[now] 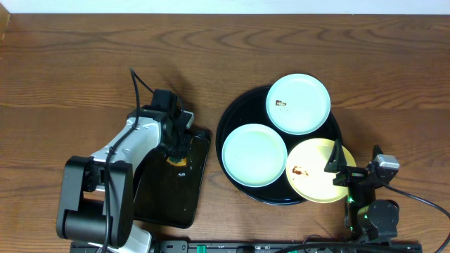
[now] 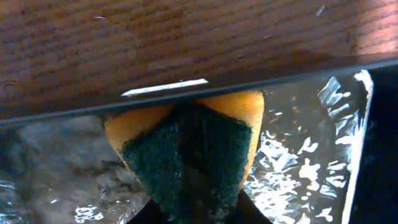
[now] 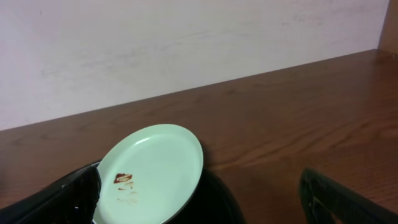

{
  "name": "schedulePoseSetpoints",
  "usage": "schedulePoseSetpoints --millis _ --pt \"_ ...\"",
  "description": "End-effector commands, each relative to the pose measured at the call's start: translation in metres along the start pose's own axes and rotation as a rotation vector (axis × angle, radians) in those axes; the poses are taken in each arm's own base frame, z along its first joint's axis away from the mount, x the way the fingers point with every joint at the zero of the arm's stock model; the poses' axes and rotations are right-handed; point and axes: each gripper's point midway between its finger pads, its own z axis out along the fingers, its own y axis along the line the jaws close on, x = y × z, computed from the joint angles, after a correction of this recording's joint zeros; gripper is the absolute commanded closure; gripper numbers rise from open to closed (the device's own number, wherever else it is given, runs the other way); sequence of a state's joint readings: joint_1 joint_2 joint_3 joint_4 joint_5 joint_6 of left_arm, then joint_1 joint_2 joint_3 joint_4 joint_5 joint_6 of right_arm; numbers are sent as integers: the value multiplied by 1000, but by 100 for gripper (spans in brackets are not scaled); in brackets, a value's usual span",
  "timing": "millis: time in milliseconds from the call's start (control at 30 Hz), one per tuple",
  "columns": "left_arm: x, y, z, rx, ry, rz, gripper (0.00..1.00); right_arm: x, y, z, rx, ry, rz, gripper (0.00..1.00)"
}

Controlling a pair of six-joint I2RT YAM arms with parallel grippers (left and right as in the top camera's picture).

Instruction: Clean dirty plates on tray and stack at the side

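Observation:
The round black tray [image 1: 226, 119] holds three plates. A light-blue plate [image 1: 298, 103] with a brown smear lies at the back and also shows in the right wrist view [image 3: 152, 171]. A second light-blue plate [image 1: 254, 154] lies at the front left with no smear that I can see. A pale yellow plate [image 1: 313, 172] with a brown smear lies at the front right. My right gripper [image 1: 337, 171] is open and empty at the yellow plate's right edge; in its wrist view [image 3: 205, 205] the fingers stand wide apart. My left gripper [image 1: 176, 156] is shut on an orange-and-green sponge [image 2: 193, 149].
The sponge and left gripper are over a smaller rectangular black tray [image 1: 158, 200], near its far rim [image 2: 249, 78]; its surface looks wet and glossy. Bare wooden table [image 1: 70, 77] lies around both trays. A pale wall runs along the back.

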State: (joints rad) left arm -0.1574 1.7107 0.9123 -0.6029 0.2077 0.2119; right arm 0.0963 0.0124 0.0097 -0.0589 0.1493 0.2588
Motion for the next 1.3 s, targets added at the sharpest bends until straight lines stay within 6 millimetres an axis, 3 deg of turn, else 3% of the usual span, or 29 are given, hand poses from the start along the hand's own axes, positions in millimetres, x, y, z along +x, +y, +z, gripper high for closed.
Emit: schedulePoseSetpoints --millis 0,100,467,633,733,867,967,1133,1267 --pt "2 2 6 2 18 -15 81 1 -2 0 7 -1 -8 1" --pt "3 9 5 -41 23 -68 92 1 -2 0 7 -1 -8 1" --pt "0 13 -5 -72 -9 -175 92 1 -2 0 6 -1 -8 1" --pt "-7 9 -33 -76 -94 -173 93 1 -2 0 6 -1 -8 1" --pt "-13 6 -61 -79 -177 -175 92 1 -2 0 6 -1 -8 1" --pt "-4 -1 -99 -81 -256 -184 92 1 -2 0 7 -1 -8 1" --pt "7 -6 -116 -81 -278 -188 92 1 -2 0 6 -1 -8 1" --pt "19 -10 -130 -79 -296 -204 92 -2 4 0 -26 -9 18 1" --pt "19 -9 -129 -78 -292 -212 92 -8 37 -8 -203 37 85 1"
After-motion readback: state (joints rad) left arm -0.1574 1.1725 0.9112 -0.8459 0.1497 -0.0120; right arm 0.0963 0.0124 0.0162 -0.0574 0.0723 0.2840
